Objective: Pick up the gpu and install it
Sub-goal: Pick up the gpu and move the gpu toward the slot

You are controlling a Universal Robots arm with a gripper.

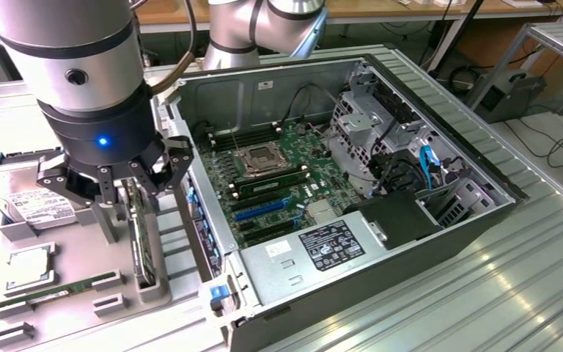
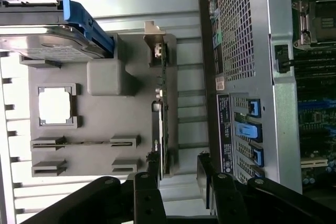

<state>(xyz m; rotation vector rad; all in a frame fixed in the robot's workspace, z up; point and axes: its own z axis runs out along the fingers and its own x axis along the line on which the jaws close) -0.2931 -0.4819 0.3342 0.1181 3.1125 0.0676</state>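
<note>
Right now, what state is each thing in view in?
gpu: standing on edge in the grey holder, not gripped.
gripper: open, straddling one end of the gpu.
computer case: side open, motherboard exposed.
memory stick: lying in its holder slot.
hard drive: resting on the holder.

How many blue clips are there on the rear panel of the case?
3 clips in a row: one by the grille, one in the middle, one nearest the gripper. More may be hidden.
</note>
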